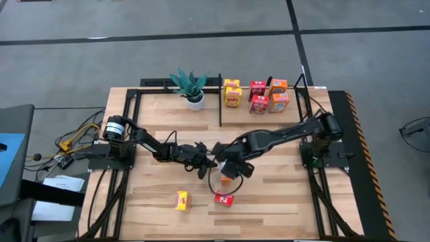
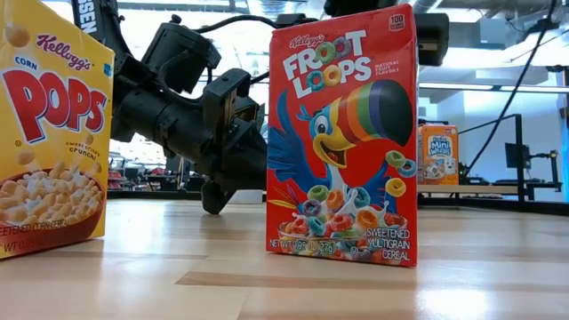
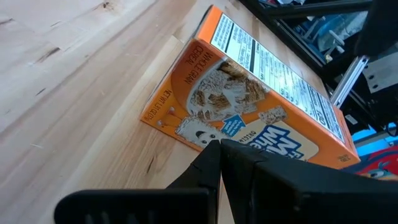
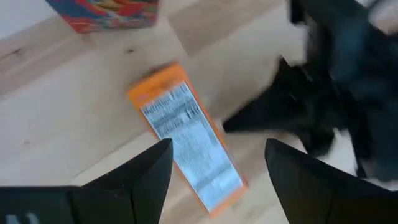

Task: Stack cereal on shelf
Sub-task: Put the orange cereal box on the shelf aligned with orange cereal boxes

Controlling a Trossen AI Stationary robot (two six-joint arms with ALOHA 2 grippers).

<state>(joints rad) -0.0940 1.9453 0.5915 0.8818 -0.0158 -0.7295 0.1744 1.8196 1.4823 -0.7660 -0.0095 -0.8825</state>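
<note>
Left gripper (image 1: 209,160), fingers pressed together on nothing, sits just beside the orange cereal box (image 1: 226,179) lying at mid-table; right gripper (image 4: 217,163) hangs directly above that box, fingers spread, empty, well short of the shelf (image 1: 265,86)

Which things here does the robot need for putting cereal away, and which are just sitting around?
For the job:
orange box, lying under the open right gripper
red box
yellow box
boxes on the shelf
shelf

Just sitting around:
potted plant
cables beside the table
</note>
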